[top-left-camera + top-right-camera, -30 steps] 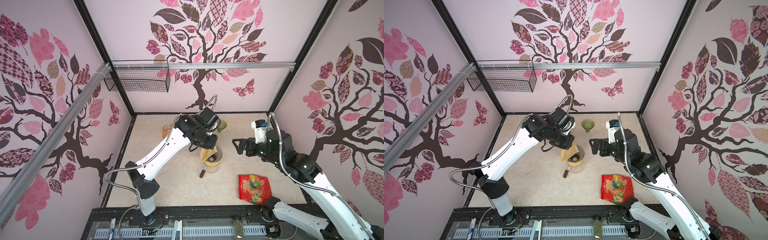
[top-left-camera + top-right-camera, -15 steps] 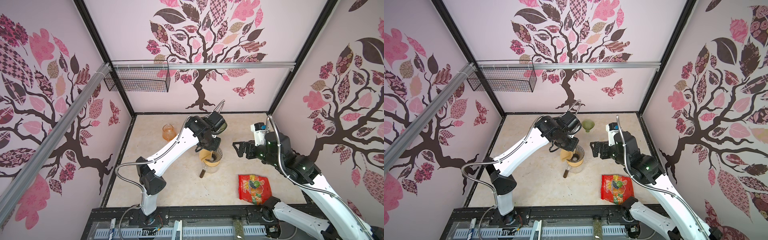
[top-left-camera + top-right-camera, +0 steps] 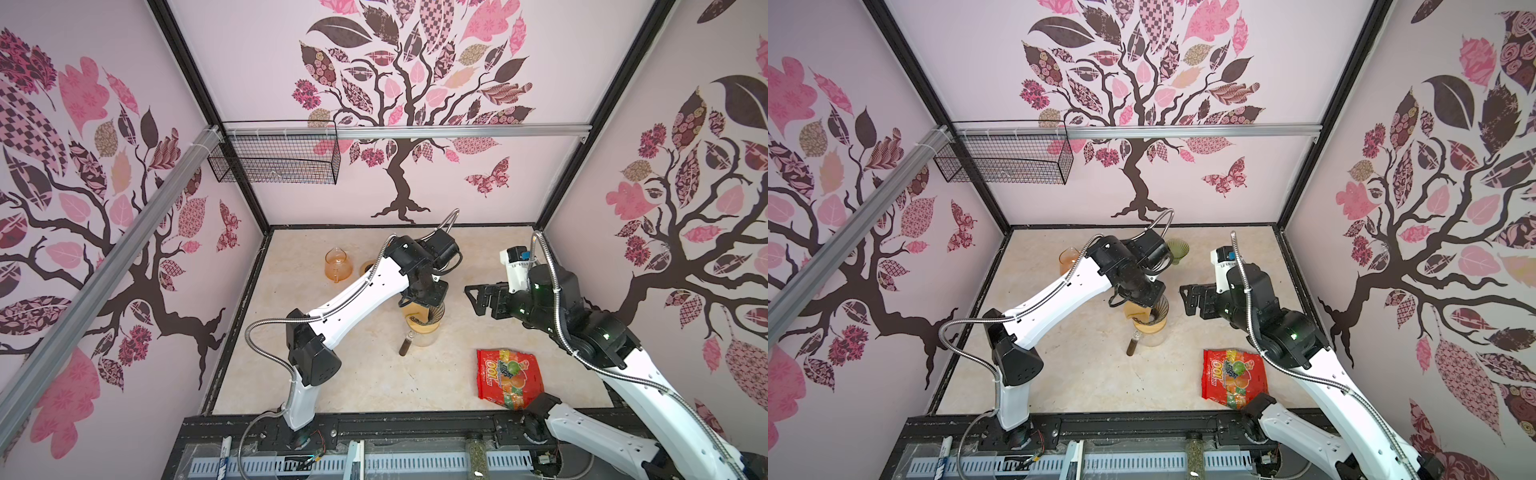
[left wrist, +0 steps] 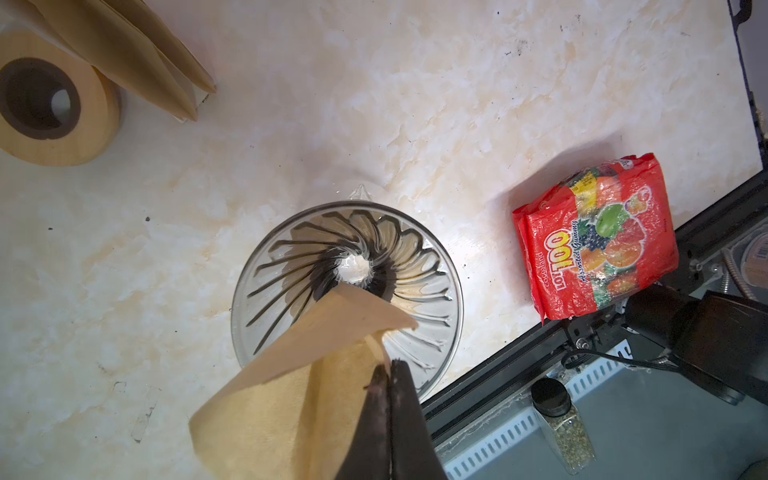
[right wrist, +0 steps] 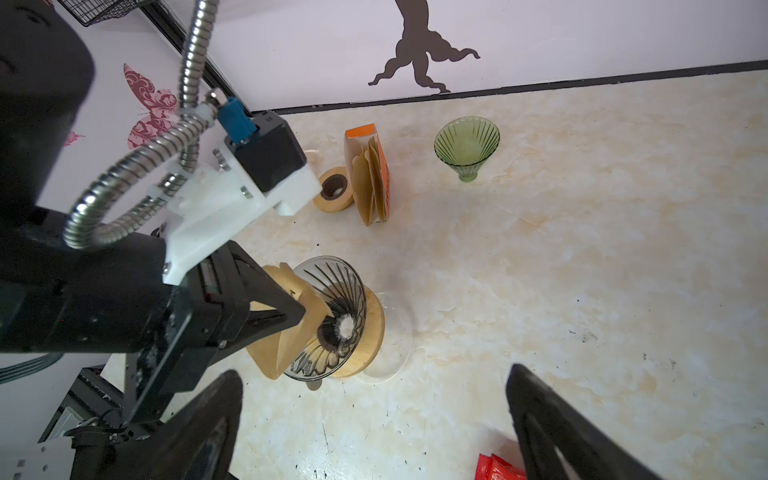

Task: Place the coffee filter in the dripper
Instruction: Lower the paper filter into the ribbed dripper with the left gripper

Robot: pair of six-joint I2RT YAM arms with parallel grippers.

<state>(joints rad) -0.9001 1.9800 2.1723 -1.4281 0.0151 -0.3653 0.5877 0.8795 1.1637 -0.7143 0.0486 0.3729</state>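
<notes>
On the left, the left gripper (image 4: 388, 368) is closed tight on one edge of the brown paper coffee filter (image 4: 291, 374), its two jaws pressed together with the paper between them. The filter hangs from this grip over the left side of the glass dripper (image 4: 419, 257), which stands in the middle of the table on a wooden ring (image 5: 371, 328).

The filter's long line runs from the gripper down and to the left. Its pointed corner lies over the bowl, close to the middle hole. I cannot tell if the point touches the glass. A large part of the paper is outside the rim on the left, so I judge the filter is not seated yet. The hole lies to the right of the gripper and below it, so the coming move, I think, is a small shift right and down before letting go.

Further right, the right gripper (image 3: 473, 301) hovers with its jaws wide apart and empty, apart from the dripper. The left arm is clearly the nearer one. At the near right lies a red candy bag (image 3: 509, 378).
</notes>
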